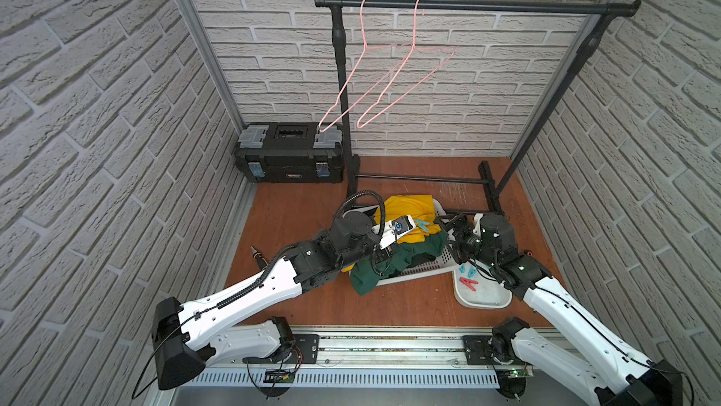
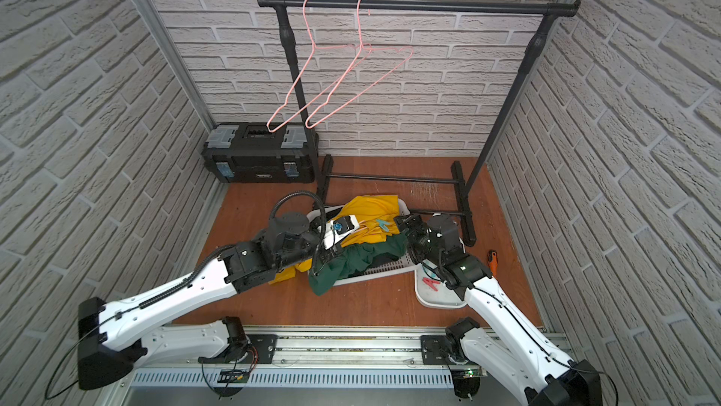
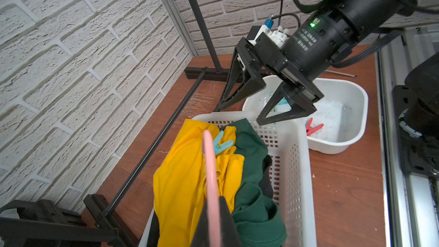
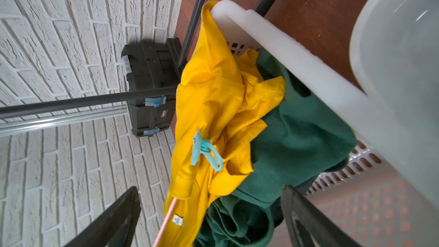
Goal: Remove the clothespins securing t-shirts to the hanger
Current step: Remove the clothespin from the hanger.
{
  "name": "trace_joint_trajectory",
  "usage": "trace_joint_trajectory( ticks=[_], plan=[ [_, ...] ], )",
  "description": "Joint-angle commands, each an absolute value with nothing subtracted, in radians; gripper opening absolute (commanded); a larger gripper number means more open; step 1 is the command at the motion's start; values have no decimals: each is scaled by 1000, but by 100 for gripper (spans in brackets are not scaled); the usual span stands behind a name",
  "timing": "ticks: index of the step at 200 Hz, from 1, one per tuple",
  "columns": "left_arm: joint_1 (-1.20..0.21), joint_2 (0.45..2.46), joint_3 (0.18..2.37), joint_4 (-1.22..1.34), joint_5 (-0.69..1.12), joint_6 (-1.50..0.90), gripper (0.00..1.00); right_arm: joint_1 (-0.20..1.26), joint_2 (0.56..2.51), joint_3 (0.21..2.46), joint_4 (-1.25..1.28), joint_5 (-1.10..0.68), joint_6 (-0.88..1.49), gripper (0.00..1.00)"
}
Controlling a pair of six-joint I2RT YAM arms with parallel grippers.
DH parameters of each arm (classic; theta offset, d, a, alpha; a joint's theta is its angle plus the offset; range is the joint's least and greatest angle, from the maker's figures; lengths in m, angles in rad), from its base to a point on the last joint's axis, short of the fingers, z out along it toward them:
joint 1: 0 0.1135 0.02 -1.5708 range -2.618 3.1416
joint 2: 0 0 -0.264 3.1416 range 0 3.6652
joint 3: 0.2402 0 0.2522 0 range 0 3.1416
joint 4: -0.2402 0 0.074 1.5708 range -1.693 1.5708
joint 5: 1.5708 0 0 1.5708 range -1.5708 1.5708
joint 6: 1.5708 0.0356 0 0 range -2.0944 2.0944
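Our right tool (image 3: 237, 115), jaws spread, hovers over the basket (image 3: 292, 162), near the teal peg (image 3: 221, 142) clipping the yellow shirt (image 3: 180, 174) to the pink hanger (image 3: 210, 162). Our left tool (image 3: 213, 222) pinches that hanger. We fear nipping loose cloth with the peg, or tugging the hanger free. Both arms stretch low over the bench (image 1: 390, 306).

A black toolbox (image 1: 290, 152) sits at the far corner of the wooden table (image 1: 390, 306), against the brick wall (image 1: 97, 111) and beside a black clothes rack (image 1: 507, 6). A white perforated basket (image 1: 421, 269) lies mid-table, with a white tub (image 1: 487, 296) just beside it. An orange-handled screwdriver (image 2: 492, 261) lies near the tub.
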State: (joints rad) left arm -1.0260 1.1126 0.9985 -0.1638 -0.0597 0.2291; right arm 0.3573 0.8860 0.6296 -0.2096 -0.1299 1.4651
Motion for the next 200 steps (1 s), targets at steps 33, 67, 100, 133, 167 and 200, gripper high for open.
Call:
trace_joint_trajectory(
  ticks=[33,67,100,133,167,200],
  plan=[
    [-1039,1088,970,-87,-104,218,0,369,978,586,6,-204,1706,85],
    [-1039,1079,957,-72,-101,222,0,380,1031,632,25,-231,1712,86],
    [-1039,1080,959,-75,-95,221,0,396,1054,628,78,-209,1752,77],
    [-1040,1081,960,-78,-94,224,0,408,1078,621,125,-200,1774,67],
    [-1040,1076,962,-81,-96,228,0,414,1094,613,156,-198,1789,51],
    [-1040,1075,962,-83,-95,228,0,417,1089,614,145,-188,1776,41]
  ],
)
